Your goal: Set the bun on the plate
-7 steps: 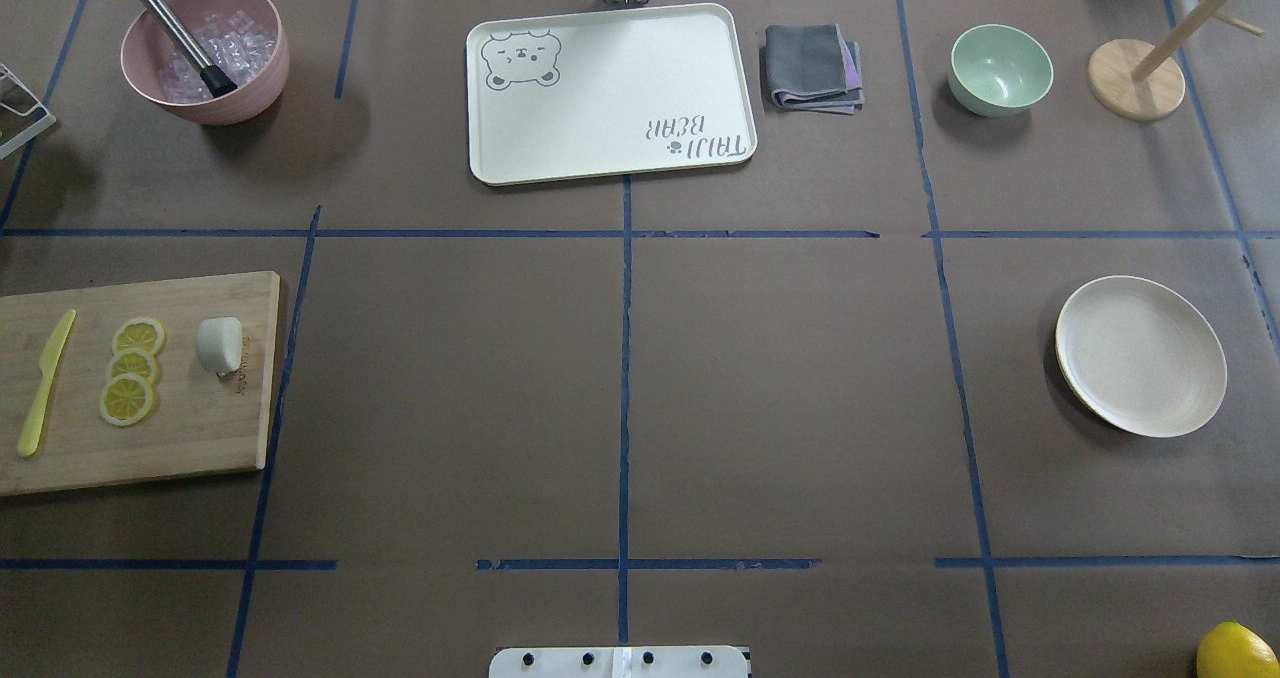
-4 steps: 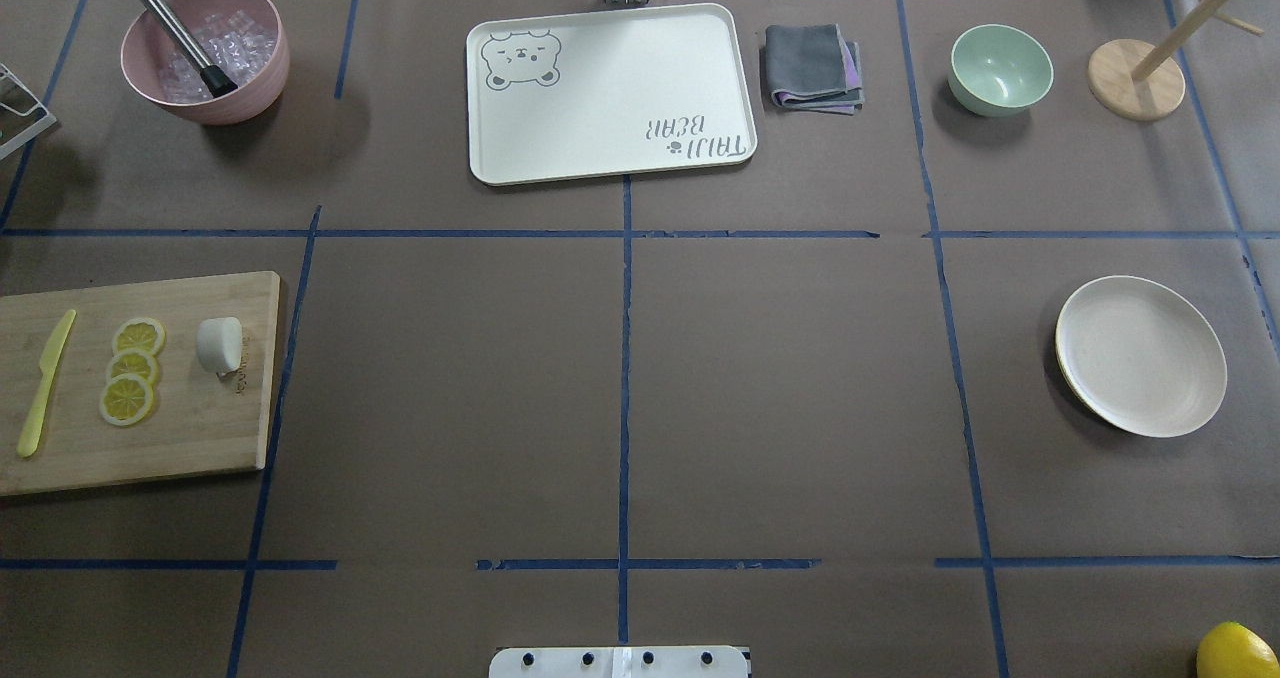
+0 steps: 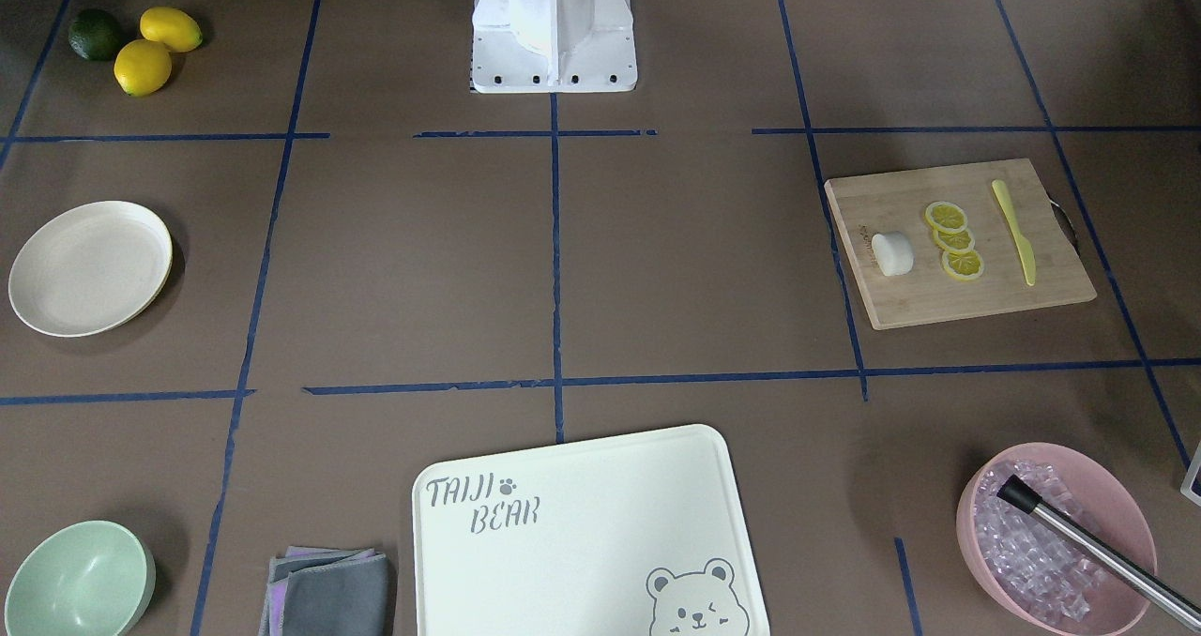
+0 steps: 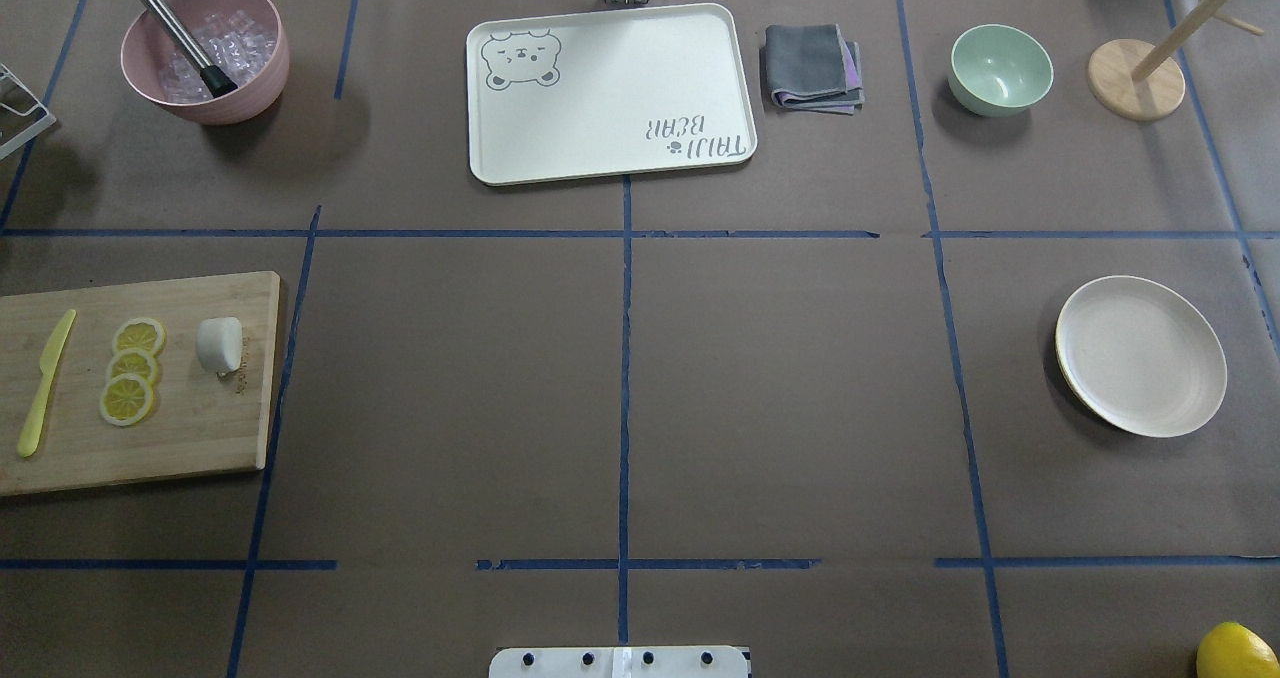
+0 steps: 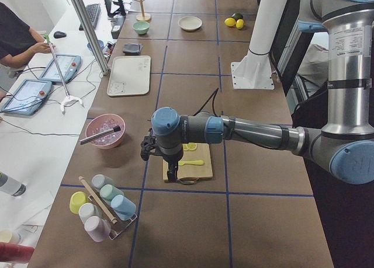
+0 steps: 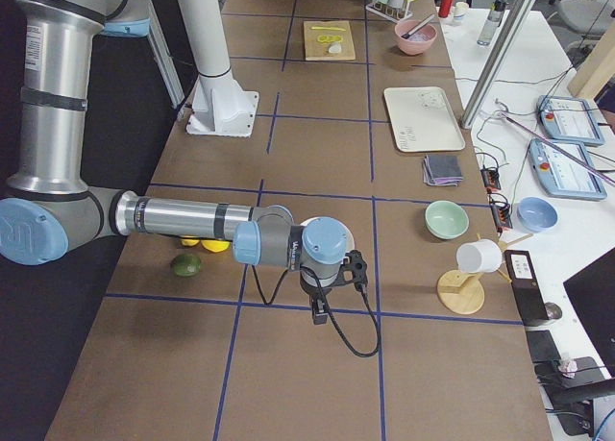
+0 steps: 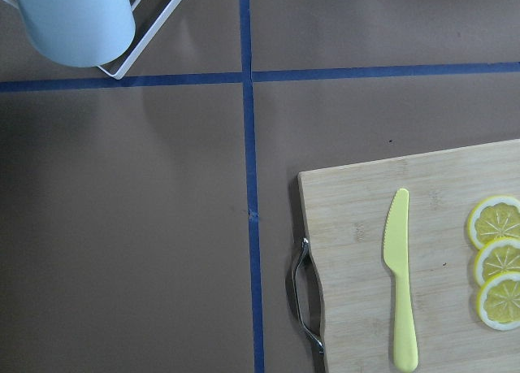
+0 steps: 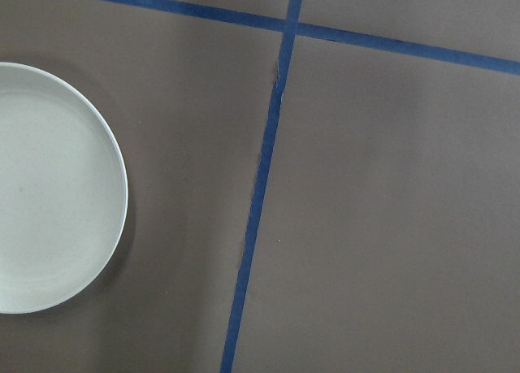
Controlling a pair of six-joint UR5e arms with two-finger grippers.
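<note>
- The left tool (image 5: 169,164) shows only in the left side view. It hangs from the near arm's wrist above the cutting board (image 5: 198,172), and I cannot tell whether its jaws stand wide or narrow.
- The right tool (image 6: 318,309) shows only in the right side view, under the near arm's wrist and well above the desk (image 6: 317,114). Its jaws cannot be made out either.
- The left wrist view looks straight down on the board's handle end. It shows the metal handle (image 7: 302,296), the yellow knife (image 7: 401,279) and three lemon slices (image 7: 496,259) cut off by the right edge; the bun lies outside this frame.
- The right wrist view catches the plate (image 8: 49,186), bare, at its left edge beside a crossing of blue tape lines (image 8: 286,25).
- The overhead and front-facing views give the whole layout. The bun (image 4: 219,344) sits on the board just beside the slices, on the opposite side of them from the knife, towards the desk's middle.
- The bun is therefore near the left tool, at the other end of the same board. It is well apart from the right tool and the plate, which lie at the desk's opposite end.
</note>
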